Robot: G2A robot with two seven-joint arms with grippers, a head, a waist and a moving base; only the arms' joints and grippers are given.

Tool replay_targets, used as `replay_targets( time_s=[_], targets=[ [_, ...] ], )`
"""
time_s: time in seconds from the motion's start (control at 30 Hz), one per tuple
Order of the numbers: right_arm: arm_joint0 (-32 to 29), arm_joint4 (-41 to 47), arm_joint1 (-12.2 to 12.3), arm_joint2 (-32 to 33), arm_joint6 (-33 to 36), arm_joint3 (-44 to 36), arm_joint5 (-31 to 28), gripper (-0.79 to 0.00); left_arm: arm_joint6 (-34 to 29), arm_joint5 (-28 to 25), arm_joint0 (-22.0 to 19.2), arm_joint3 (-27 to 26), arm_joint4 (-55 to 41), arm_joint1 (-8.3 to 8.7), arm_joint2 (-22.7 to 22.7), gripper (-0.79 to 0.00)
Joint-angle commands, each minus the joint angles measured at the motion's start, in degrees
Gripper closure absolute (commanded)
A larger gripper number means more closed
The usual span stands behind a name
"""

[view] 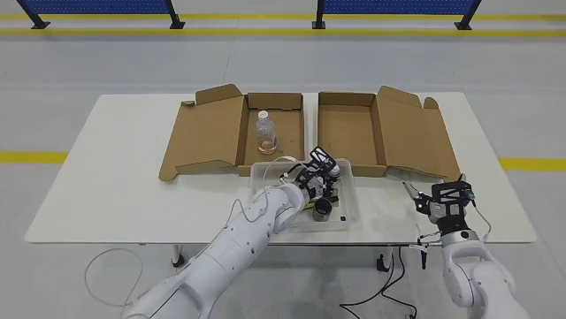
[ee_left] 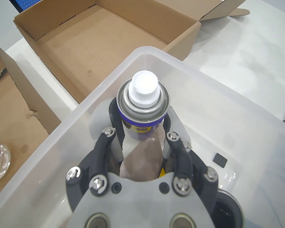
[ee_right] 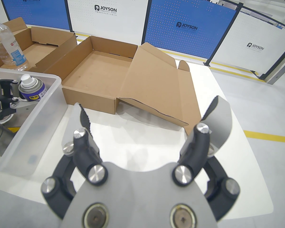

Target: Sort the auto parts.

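Left gripper (ee_left: 140, 119) is clamping the spray can (ee_left: 143, 109) by its blue cylindrical body, jaws narrow, ribbed black pads (ee_left: 114, 117) pressing both sides. The can is standing upright inside the clear plastic bin (ee_left: 204, 77), white round nozzle cap up, a bright metal rim ringing it. Can't tell if its base is touching the bin floor.

Also lying in the bin: a small flat black square (ee_left: 220, 159) and a round metal-rimmed part (ee_left: 228, 205) with a dark centre.

Right gripper (ee_right: 148, 110) is hovering over the smooth white table (view: 115, 169) beside the bin, curved metal fingers spread wide.

Two shallow corrugated cardboard boxes are sitting open behind the bin, lids folded flat. The left box (view: 208, 133) is holding a clear ribbed water bottle (view: 265, 132), upright. The right box (ee_right: 102, 72) is showing its plain brown floor.
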Motion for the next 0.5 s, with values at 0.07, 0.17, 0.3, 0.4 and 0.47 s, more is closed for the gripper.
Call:
replay_targets(
  time_s=[0.07,0.17,0.3,0.4,0.47],
  targets=[
    [0.0,0.0,0.0,0.0,0.0,0.0,0.0,-0.785,0.23,-0.05,-0.37,0.89,0.09,-0.32,0.05,-0.388],
    [0.0,0.0,0.0,0.0,0.0,0.0,0.0,-0.785,0.55,-0.29,-0.74,1.63,-0.14,-0.61,0.03,-0.391],
    [0.0,0.0,0.0,0.0,0.0,0.0,0.0,-0.785,0.79,-0.55,-1.15,2.46,-0.29,-1.01,0.14,-0.409],
    [0.0,0.0,0.0,0.0,0.0,0.0,0.0,-0.785,1.03,-0.64,-1.41,3.09,-0.38,-1.28,0.16,-0.351],
    [0.0,0.0,0.0,0.0,0.0,0.0,0.0,-0.785,1.19,-0.62,-1.57,3.48,-0.29,-1.44,0.19,-0.296]
  ],
)
